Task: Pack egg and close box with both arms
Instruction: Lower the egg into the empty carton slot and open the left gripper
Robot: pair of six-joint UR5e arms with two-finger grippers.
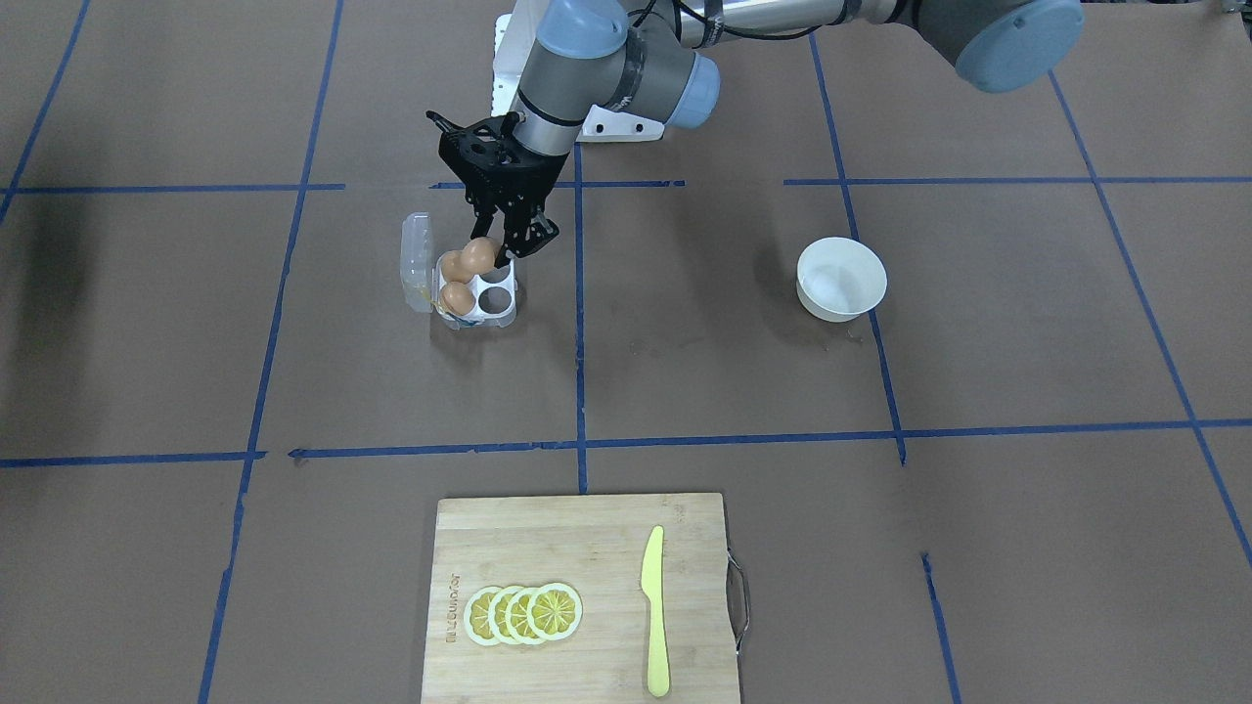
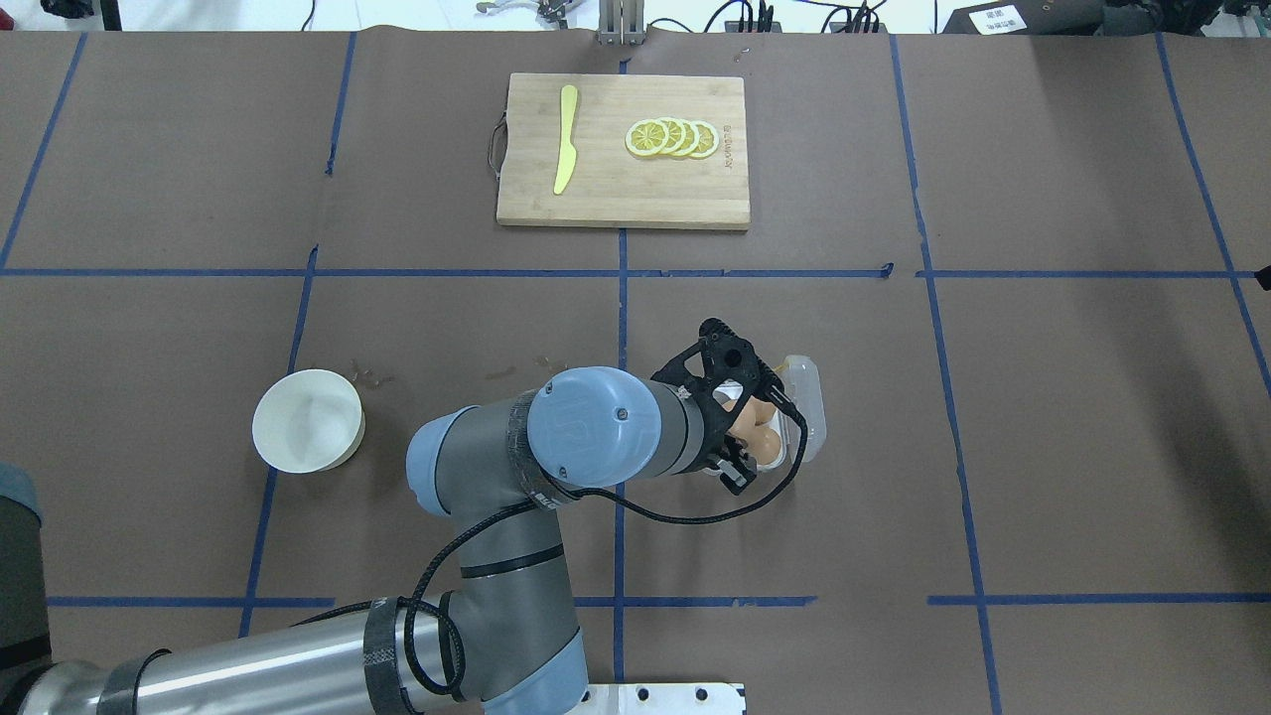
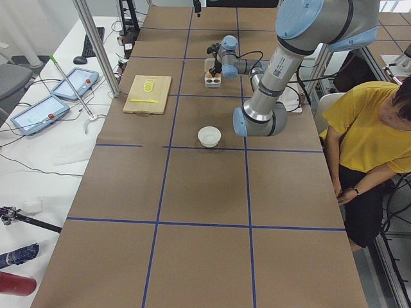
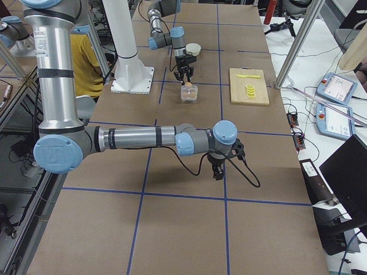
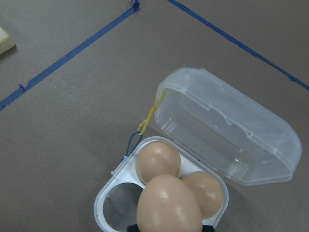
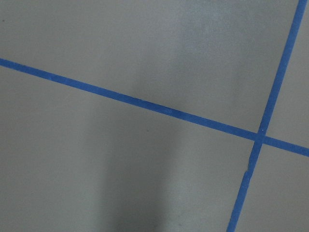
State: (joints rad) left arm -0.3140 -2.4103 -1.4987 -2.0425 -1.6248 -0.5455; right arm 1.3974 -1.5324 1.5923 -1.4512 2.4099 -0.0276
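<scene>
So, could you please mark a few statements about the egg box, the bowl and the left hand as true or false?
1. The left hand holds an egg over the box. True.
2. The box's lid is shut. False: it stands open.
3. Two other eggs sit in the box's cells. True.
4. The white bowl holds an egg. False: it is empty.
5. The yellow knife lies beside the bowl. False: it lies on the cutting board.

The left gripper (image 1: 492, 248) apparently grips the egg (image 1: 478, 255) above the box (image 1: 502, 306).
</scene>
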